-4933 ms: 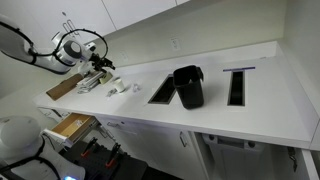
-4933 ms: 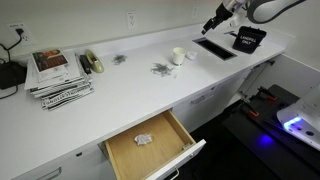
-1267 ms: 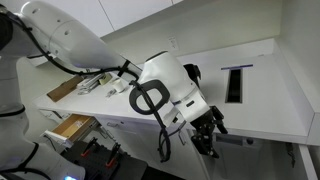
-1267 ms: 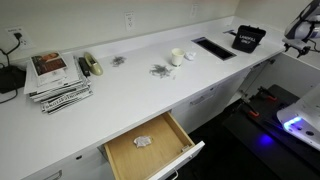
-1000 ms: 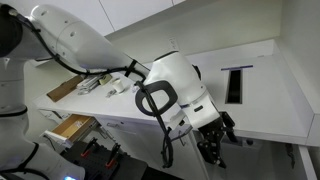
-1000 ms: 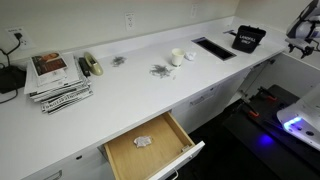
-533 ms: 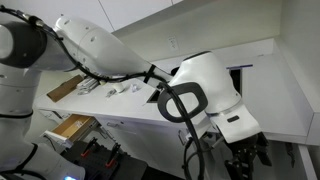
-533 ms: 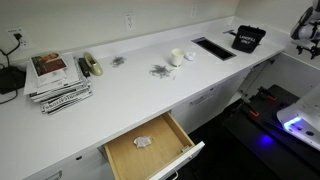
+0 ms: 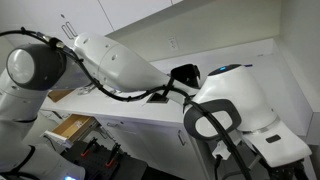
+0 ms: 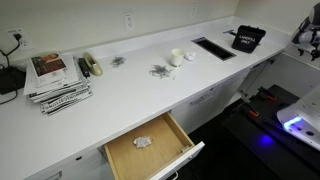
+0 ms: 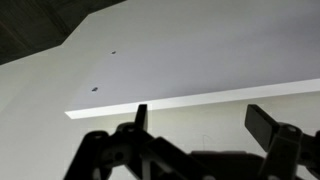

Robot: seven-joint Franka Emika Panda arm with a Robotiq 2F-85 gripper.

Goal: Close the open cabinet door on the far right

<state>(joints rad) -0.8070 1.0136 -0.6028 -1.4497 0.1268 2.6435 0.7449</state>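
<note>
A plain white flat panel [image 11: 190, 50] with two small holes fills the upper wrist view, and its long edge runs across the middle. It looks like the cabinet door, seen very close. My gripper [image 11: 203, 125] is open and empty, with its two dark fingers [image 11: 265, 125] just below that edge. In an exterior view the arm's big white body [image 9: 240, 110] covers the lower right and hides the door and the gripper. In an exterior view only part of the arm [image 10: 310, 30] shows at the far right edge.
A light-wood-lined drawer stands open in both exterior views [image 9: 70, 127] [image 10: 150, 145]. On the white counter [image 10: 130, 85] are a black box [image 10: 248, 38], a dark slot [image 10: 212, 48], a cup [image 10: 177, 56] and stacked magazines [image 10: 58, 75].
The arm has swung right and down from the counter to the front of the base cabinets at the far right. It now fills the right of an exterior view.
</note>
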